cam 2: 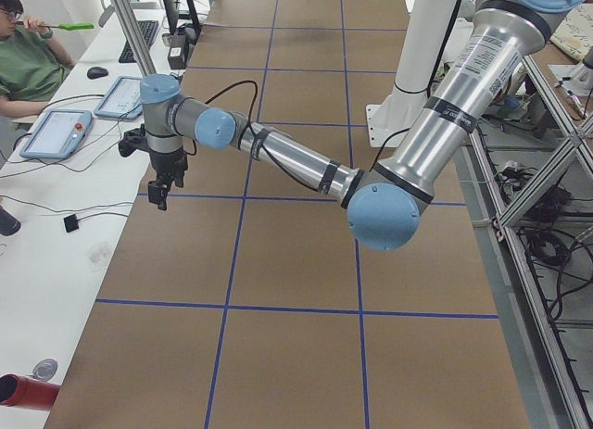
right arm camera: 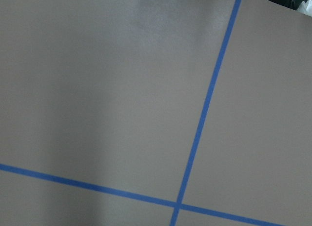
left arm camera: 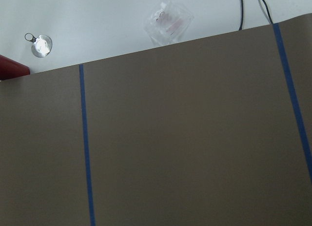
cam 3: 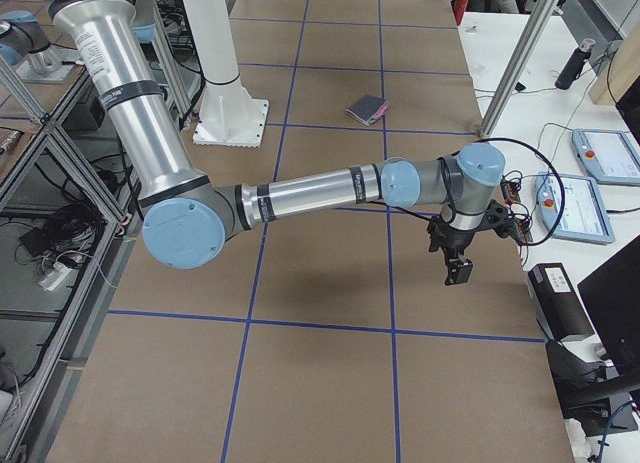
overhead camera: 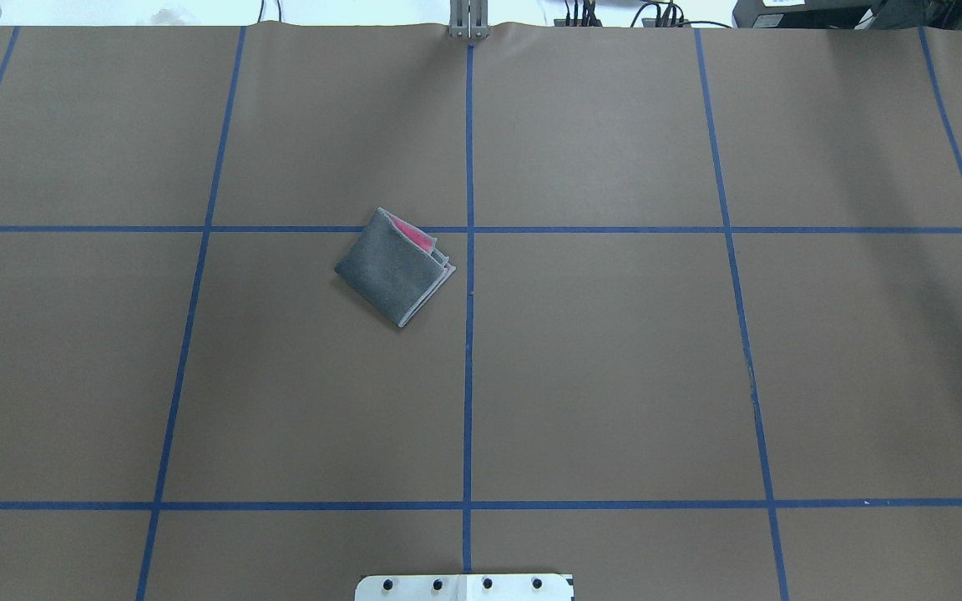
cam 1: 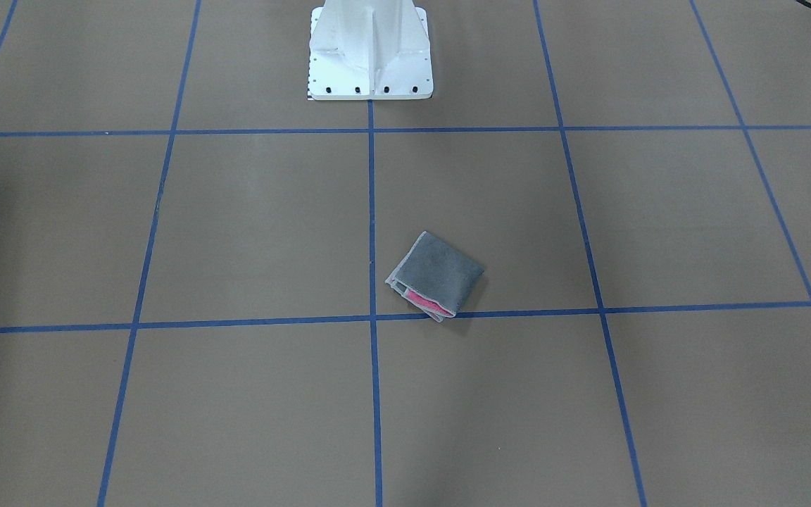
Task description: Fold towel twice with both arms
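The towel (cam 1: pixel 434 274) lies folded into a small square on the brown table, dark grey face up, with a strip of pink showing at one open edge. It sits just left of the centre line in the overhead view (overhead camera: pixel 395 267) and far off in the exterior right view (cam 3: pixel 366 109). My left gripper (cam 2: pixel 159 190) hangs over the table's far edge at my left end, well away from the towel. My right gripper (cam 3: pixel 458 268) hangs over the table at my right end, also far from it. Both show only in side views, and both are open.
The white pedestal base (cam 1: pixel 370 49) stands at my side of the table. An operator (cam 2: pixel 23 58) sits at a white bench with tablets (cam 2: pixel 56 132). A red object (cam 2: pixel 23 392) and a clear plastic piece (left arm camera: pixel 168 21) lie beyond the table edge. A teach pendant (cam 3: pixel 600 153) is at the right end.
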`<state>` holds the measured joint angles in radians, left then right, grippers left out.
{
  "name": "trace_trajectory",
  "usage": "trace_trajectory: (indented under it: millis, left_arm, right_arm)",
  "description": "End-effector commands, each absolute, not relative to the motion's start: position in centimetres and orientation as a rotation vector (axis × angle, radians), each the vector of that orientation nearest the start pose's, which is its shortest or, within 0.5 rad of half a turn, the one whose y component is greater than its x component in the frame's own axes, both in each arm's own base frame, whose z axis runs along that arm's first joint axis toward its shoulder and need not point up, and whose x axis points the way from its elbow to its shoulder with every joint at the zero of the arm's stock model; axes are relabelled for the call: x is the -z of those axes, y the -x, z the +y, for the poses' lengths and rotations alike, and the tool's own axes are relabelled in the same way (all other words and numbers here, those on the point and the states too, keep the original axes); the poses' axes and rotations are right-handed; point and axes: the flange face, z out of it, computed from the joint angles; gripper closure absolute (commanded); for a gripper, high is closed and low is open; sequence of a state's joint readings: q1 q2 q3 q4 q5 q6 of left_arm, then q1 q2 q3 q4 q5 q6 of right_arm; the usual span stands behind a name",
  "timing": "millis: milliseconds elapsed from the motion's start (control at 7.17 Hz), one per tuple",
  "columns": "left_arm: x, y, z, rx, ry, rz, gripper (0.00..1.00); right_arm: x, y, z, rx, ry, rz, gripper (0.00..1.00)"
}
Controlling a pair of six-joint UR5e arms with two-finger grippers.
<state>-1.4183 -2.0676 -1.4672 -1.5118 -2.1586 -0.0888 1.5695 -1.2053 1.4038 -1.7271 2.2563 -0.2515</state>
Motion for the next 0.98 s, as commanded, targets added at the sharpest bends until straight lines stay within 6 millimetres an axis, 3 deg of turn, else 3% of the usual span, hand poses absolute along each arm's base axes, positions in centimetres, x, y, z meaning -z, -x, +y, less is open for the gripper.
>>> trace_trajectory:
  millis: [0,139,279,418,558,837]
  left_arm:
    - [-50.1,2.1,-64.7,-0.205,-0.228,0.704,0.00]
    - [-52.2,2.8,-63.4,-0.201,-0.238,0.706,0.00]
    - [-56.4,2.7,-61.2,-0.201,-0.240,0.696,0.00]
    - [-59.7,3.0,-58.6,-0.211,-0.266,0.695,0.00]
    - [-62.6,3.2,-55.9,-0.213,-0.269,0.695,0.00]
    - [-63.7,4.0,-52.5,-0.187,-0.246,0.715,0.00]
  right_arm:
    - [-59.3,-12.9,-56.7,0.250,-0.127,-0.699,0.00]
    - [-59.0,-12.6,-54.0,0.255,-0.147,-0.696,0.00]
    - [-61.7,-12.5,-52.2,0.240,-0.114,-0.696,0.00]
    - [-66.0,-12.2,-48.2,0.229,-0.080,-0.708,0.00]
    - [-68.0,-12.2,-47.4,0.233,-0.122,-0.698,0.00]
    - [-68.6,-11.9,-46.5,0.224,-0.115,-0.718,0.00]
